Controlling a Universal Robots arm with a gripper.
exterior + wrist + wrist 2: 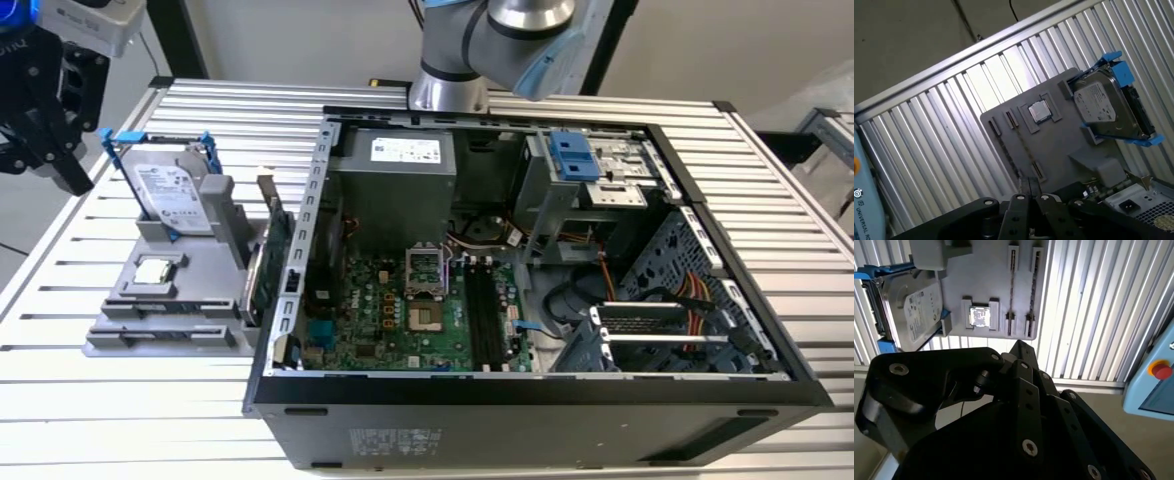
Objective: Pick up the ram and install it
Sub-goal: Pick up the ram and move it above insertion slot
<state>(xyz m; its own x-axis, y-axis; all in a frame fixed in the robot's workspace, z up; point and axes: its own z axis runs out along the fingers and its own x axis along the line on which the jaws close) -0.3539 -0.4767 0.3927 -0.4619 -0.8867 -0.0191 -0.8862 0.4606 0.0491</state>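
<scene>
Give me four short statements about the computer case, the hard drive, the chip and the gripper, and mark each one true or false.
1. The computer case lies open on the slatted table. True.
2. The hard drive sits inside the case. False: it stands in the gray holder beside the case.
3. A small square chip lies on the holder. True.
4. The gripper reaches into the case. False: it hangs outside the case at the exterior view's left, on the holder's side.
</scene>
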